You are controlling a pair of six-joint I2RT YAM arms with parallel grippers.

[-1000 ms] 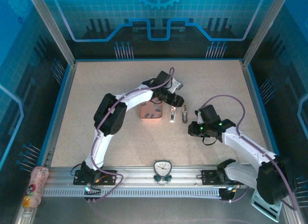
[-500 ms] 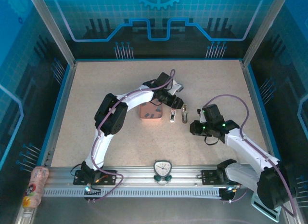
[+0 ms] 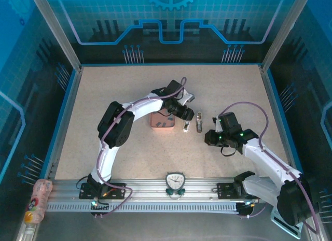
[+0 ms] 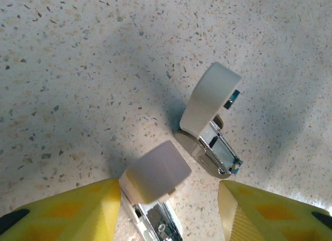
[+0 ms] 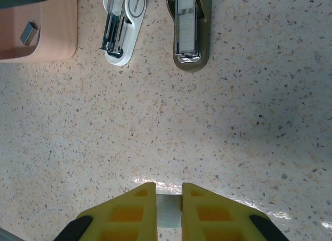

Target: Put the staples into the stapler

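From my left wrist the stapler (image 4: 158,171) is cut off by the bottom edge. I see its blunt pale cap and a sliver of bright metal under it, little more. My left gripper (image 4: 168,195) stands about half wide, with one yellow finger (image 4: 67,212) on each side of that cap. The left one sits just beside the white body (touching or not, I cannot tell). The right one is clear of it, so nothing is clamped.

My right gripper (image 5: 169,192) is drawn in to a narrow slot. A small pale grey strip (image 5: 168,212) is pinched in that slot. Its ends are hidden by the fingers and the frame edge, so I cannot tell whether it is a strip of staples.

From my right wrist the stapler lies opened out on the speckled beige table (image 5: 218,127), just right of the tray (image 5: 57,28). Its shell is smooth pale plastic with a rounded end, and a silvery channel runs down its middle. The print on it is too small to read, and its far end runs out of the top of the view.

Near it but apart lies a second stapler (image 5: 189,28), with an olive, round-nosed base and a ribbed metal magazine. In my left wrist view its cream lid stands tilted up.

The tray is salmon-pink and smooth with a rounded corner, and the frame cuts off part of it. The staples (image 5: 29,33), several short dark grey blocks, lie inside it.
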